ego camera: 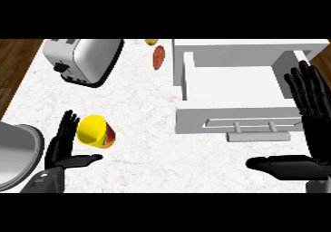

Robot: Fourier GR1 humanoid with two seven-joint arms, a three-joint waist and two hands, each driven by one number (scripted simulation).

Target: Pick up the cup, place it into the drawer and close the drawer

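Both hands sit low, fingers straight, holding nothing: left hand [62, 147] well left of the drawer [194, 120], right hand [313, 108] at its right side. Yellow cup [95, 131] stands upright, left of the drawer, just beside the left fingers; a misjudged grasp could roll it toward the far-left edge of the counter [148, 154]. From cup to drawer the path looks open; the toaster [84, 56] stands back-left, well apart.

Bright, even light (faint shadows)

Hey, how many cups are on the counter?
1. The yellow cup sits beside the left hand, left of the open drawer. None shows inside the drawer.
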